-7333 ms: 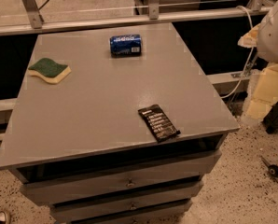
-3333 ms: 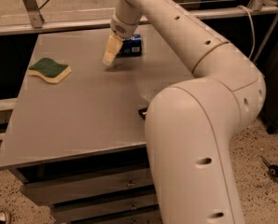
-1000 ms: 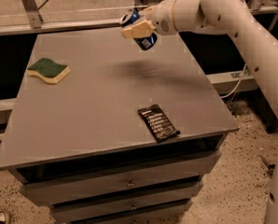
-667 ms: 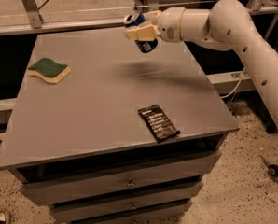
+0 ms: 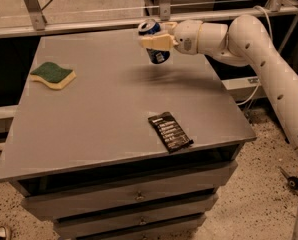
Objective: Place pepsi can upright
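The pepsi can (image 5: 156,54) is dark blue with a silver top and white lettering. It hangs nearly upright, a little tilted, above the far middle of the grey table (image 5: 99,114). My gripper (image 5: 155,40) comes in from the right on a white arm (image 5: 249,39) and is shut on the can, with a cream finger (image 5: 159,42) across its upper half. The can is clear of the tabletop, and its shadow falls on the table just beneath it.
A flat black snack-bar wrapper (image 5: 170,131) lies near the table's front right. A green and yellow sponge (image 5: 52,75) lies at the left. Drawers (image 5: 134,199) sit under the tabletop. A metal rail (image 5: 89,26) runs behind the table.
The can lay on its side at the far edge. My gripper took hold of it and lifted it. Over the last second it has turned more upright and sunk slightly.
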Robot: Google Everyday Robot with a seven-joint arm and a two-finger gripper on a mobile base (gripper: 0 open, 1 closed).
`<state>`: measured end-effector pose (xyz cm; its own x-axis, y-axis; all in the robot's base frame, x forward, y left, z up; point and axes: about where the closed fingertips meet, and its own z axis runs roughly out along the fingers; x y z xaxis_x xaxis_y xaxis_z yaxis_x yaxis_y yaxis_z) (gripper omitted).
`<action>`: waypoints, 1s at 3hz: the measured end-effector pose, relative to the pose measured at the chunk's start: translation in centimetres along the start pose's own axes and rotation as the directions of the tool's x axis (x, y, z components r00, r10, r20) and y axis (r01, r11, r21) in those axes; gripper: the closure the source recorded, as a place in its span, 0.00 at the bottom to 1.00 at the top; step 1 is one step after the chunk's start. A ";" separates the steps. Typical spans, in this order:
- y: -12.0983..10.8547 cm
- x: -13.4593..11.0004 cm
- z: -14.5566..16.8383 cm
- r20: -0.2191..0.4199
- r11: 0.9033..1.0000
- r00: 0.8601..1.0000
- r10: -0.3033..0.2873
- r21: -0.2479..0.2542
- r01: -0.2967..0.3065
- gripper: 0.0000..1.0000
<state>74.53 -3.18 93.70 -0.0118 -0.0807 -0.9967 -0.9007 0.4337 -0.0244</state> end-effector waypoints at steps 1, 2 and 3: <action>-0.9 1.6 -0.8 0.015 0.997 0.997 0.075 -0.013 -0.075 1.00; -1.5 3.0 -1.5 0.050 0.990 0.989 0.136 -0.038 -0.134 0.87; -1.9 4.0 -2.3 0.064 0.985 0.983 0.169 -0.052 -0.166 0.64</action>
<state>75.16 -6.41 89.91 -0.1363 0.0516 -0.9893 -0.9077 0.3936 0.1456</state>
